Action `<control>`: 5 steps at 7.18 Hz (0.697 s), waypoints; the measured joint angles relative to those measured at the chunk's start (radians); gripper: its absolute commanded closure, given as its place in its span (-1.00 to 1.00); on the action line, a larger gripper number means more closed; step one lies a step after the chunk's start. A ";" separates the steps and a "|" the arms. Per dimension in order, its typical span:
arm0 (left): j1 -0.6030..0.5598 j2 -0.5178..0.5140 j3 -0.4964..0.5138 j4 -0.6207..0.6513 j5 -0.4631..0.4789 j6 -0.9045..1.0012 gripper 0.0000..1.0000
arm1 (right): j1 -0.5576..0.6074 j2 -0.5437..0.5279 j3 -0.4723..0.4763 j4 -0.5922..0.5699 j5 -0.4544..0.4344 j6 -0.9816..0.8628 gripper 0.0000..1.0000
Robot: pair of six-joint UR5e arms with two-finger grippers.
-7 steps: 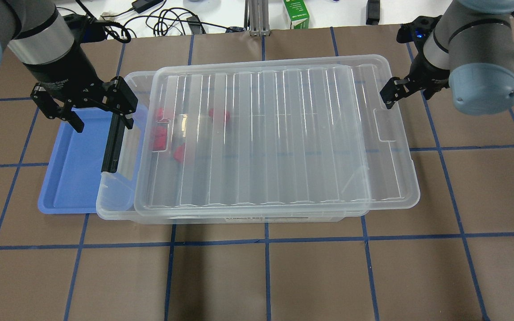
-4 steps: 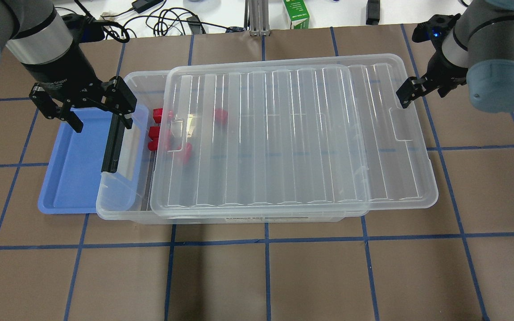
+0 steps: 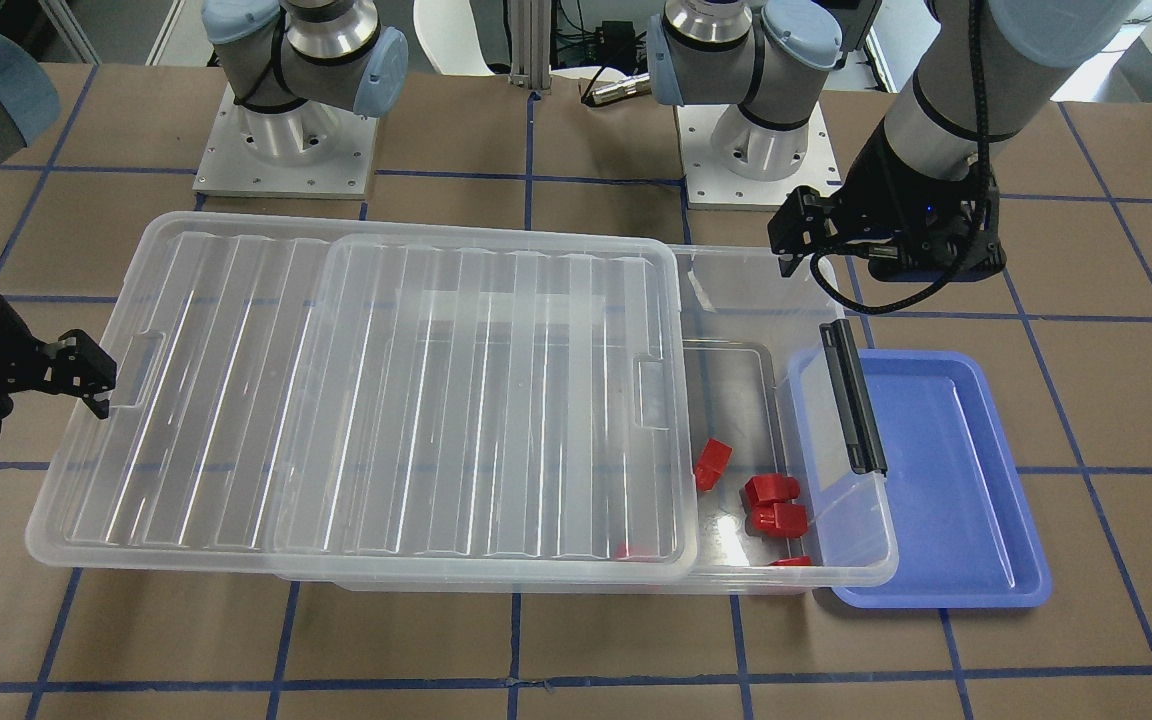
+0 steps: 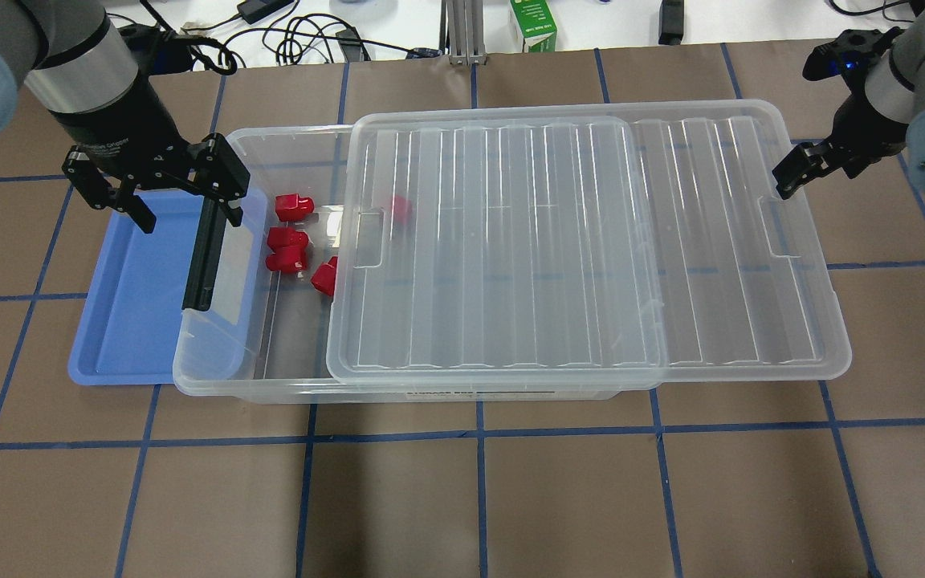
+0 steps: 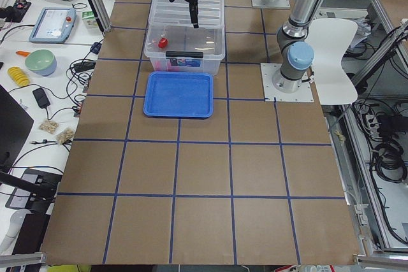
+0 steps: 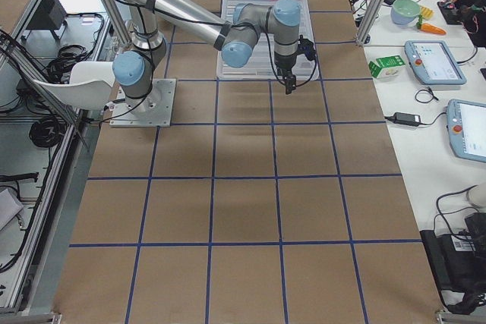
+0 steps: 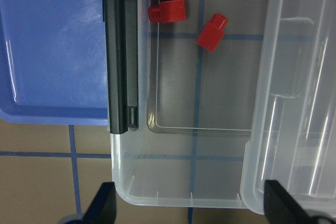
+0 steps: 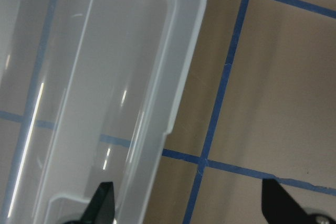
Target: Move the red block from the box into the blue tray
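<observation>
The clear box (image 4: 213, 353) lies across the table, its ribbed lid (image 4: 583, 241) slid off to the right. Several red pieces lie in its uncovered left end. One red block with a squarish body and narrow stub (image 4: 323, 277) lies tilted, also in the left wrist view (image 7: 212, 31). One piece (image 4: 400, 207) is under the lid. The blue tray (image 4: 125, 321) sits at the box's left end, empty. My left gripper (image 4: 185, 210) is open above the black latch bar (image 4: 204, 253). My right gripper (image 4: 788, 181) is open, straddling the lid's right rim (image 8: 184, 77).
A green carton (image 4: 533, 24) and cables (image 4: 294, 36) lie beyond the table's back edge. The arm bases (image 3: 281, 150) stand behind the box. The lid overhangs the box's right end onto brown paper with blue tape lines.
My right gripper has moved right and the lid has slid right with it, uncovering the red pieces at the box's left end. My left gripper has barely moved.
</observation>
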 measured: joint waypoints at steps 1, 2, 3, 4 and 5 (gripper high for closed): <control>-0.002 -0.006 0.000 0.011 -0.001 0.018 -1.00 | -0.013 0.000 -0.002 -0.001 -0.016 -0.012 -0.93; -0.005 -0.014 0.000 0.036 -0.001 0.046 -1.00 | -0.033 0.000 -0.003 -0.001 -0.027 -0.019 -0.93; -0.008 -0.022 -0.004 0.063 -0.003 0.087 -1.00 | -0.052 0.000 -0.002 0.000 -0.032 -0.025 -0.93; -0.009 -0.035 -0.016 0.093 -0.005 0.120 -0.80 | -0.060 -0.001 -0.001 0.000 -0.033 -0.027 -0.94; -0.011 -0.048 -0.032 0.119 -0.007 0.135 -0.63 | -0.062 -0.002 -0.001 0.001 -0.033 -0.028 -0.95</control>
